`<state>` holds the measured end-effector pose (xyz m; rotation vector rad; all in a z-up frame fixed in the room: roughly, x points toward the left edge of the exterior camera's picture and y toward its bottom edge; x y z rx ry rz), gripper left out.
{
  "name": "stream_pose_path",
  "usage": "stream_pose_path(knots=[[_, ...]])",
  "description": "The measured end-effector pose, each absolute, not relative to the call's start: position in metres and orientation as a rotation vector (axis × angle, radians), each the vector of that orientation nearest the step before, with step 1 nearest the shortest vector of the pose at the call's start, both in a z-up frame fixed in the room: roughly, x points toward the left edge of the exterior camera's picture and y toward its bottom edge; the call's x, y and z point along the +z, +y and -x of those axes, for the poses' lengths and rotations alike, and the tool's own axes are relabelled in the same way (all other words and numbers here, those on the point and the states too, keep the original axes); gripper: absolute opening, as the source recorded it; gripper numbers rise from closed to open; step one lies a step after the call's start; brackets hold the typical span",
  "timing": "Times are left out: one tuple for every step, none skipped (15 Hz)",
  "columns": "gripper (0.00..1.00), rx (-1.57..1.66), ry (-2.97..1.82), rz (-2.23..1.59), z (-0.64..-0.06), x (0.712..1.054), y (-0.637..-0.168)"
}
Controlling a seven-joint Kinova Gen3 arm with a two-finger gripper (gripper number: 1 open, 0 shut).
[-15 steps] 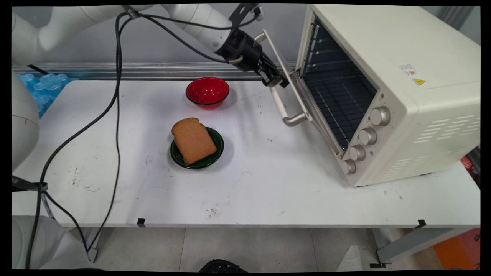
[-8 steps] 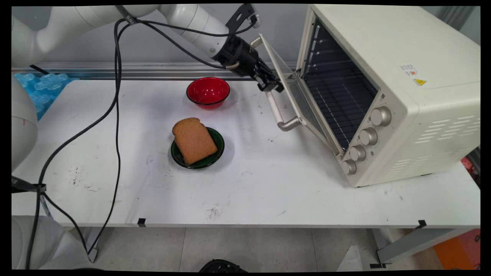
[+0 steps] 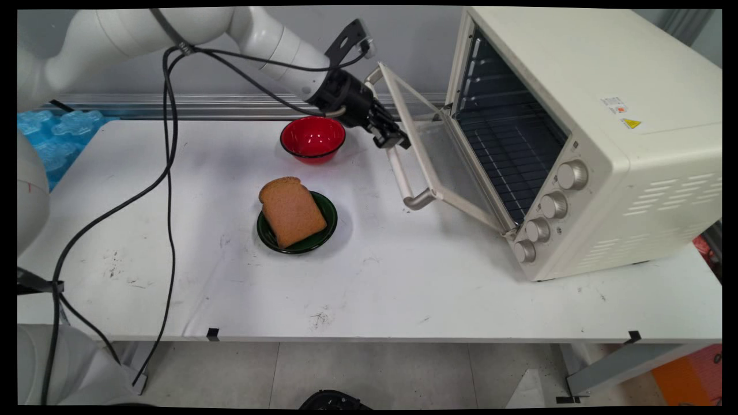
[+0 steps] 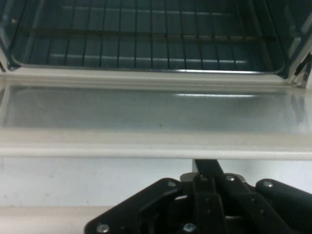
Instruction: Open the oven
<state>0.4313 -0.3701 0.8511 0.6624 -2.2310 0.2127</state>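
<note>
Main view
Gripper: the black two-finger gripper [image 3: 394, 140] sits at the far end of the cream bar handle [image 3: 402, 176] on the cream toaster oven's [image 3: 582, 138] glass door [image 3: 441, 155]; it is fully shut, not clenched on the bar.
Handle axis: runs from the gripper toward the table's near side.
Door: half-open, tilted, hinged below the oven mouth, beyond the gripper.
Nearby: red round bowl [image 3: 312, 138] just behind the gripper; brown bread slice [image 3: 291, 211] on a dark green plate [image 3: 326, 210], well apart.

Hand view
Door: its glass pane [image 4: 146, 114] lies straight ahead, the wire rack [image 4: 146, 53] beyond.
Fingers: visible below the door's edge.
</note>
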Motion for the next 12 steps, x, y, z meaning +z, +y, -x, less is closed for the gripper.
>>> stream_pose_path(knots=[[0.00,0.215,-2.228,-0.665,-0.435,0.847,-0.368],[0.00,0.218,-2.225,-0.665,-0.439,0.843,-0.367],[0.00,0.221,-2.221,-0.664,-0.443,0.838,-0.365],[0.00,0.225,-2.219,-0.662,-0.447,0.834,-0.363],[0.00,0.228,-2.216,-0.660,-0.450,0.830,-0.362],[0.00,0.231,-2.214,-0.657,-0.454,0.825,-0.360],[0.00,0.234,-2.211,-0.653,-0.458,0.821,-0.358],[0.00,0.236,-2.208,-0.650,-0.461,0.816,-0.357],[0.00,0.237,-2.206,-0.648,-0.463,0.813,-0.356],[0.00,0.240,-2.203,-0.646,-0.467,0.809,-0.354],[0.00,0.241,-2.199,-0.645,-0.470,0.805,-0.353],[0.00,0.243,-2.196,-0.644,-0.474,0.800,-0.351]])
